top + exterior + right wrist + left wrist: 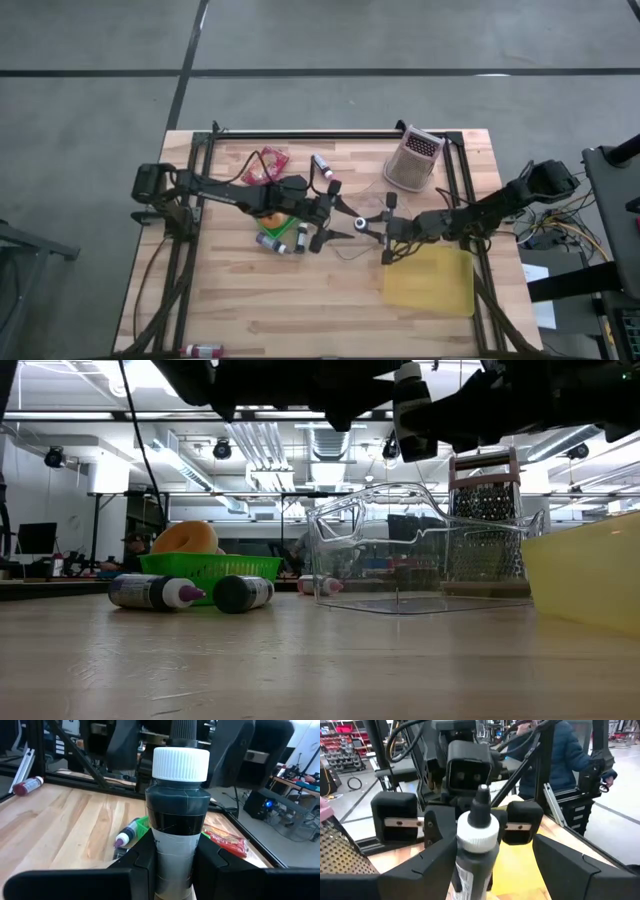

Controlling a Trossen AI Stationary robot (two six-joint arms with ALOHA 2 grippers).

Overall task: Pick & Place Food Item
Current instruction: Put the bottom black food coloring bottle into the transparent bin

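Bottle: a dark bottle (177, 827) with a white cap and a dark nozzle stands upright in the air over the middle of the table (250, 300), between the two grippers. From above only its round white cap shows.
Right gripper: the right gripper (376, 226) reaches in from the right side and is clamped on the bottle's body, below the cap. Its fingers (215, 865) press against both sides of the label.
Left gripper: the left gripper (346, 228) faces the right one from the other side. Its fingers (560, 865) are spread wide on either side of the bottle, with a gap on one side, so it grips nothing.
Clear container: a see-through plastic box (400, 565) sits on the table near the two grippers.
Green basket: a green basket (210, 567) holds a round orange-brown piece of food (188, 538) and lies partly under the left arm.
Loose bottles: two more bottles (155, 592) lie on their sides just in front of the basket. Another one (322, 165) lies toward the far edge.
Grater: a metal grater (413, 160) stands at the far right of the table.
Yellow bin: a yellow bin with raised sides stands at the near right, below the right arm.
Red packet: a red packet (266, 165) lies at the far side, left of the middle.
Person: someone in a blue jacket (565, 755) stands beyond the table.
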